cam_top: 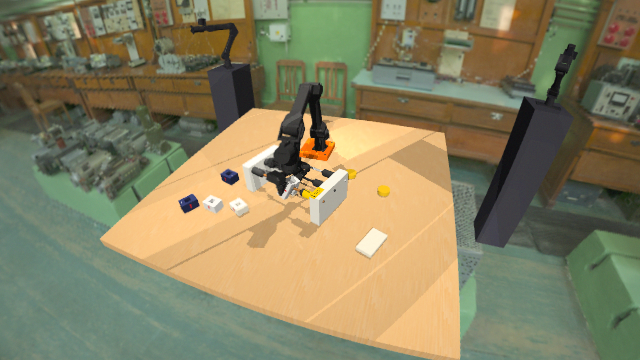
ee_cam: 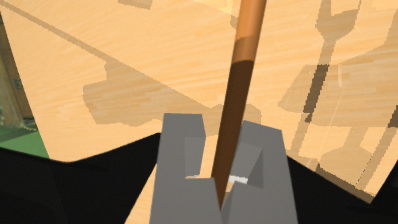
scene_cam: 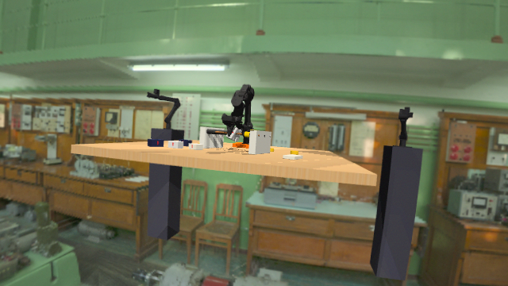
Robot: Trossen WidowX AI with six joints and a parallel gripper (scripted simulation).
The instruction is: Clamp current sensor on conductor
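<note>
My gripper is shut on the grey-white split-core sensor, between the two white end panels. In the wrist view the sensor's two jaws stand apart, with a gap at their tips. The copper conductor runs through that gap, between the jaws. A yellow tag sits at this conductor's end, by the near white panel. Its lettering and the sensor's arrow cannot be read. The black fingers flank the sensor.
The other white panel stands to the left, with more rods between the panels behind the sensor. Dark blue blocks and white blocks lie left. A yellow disc and a cream plate lie right.
</note>
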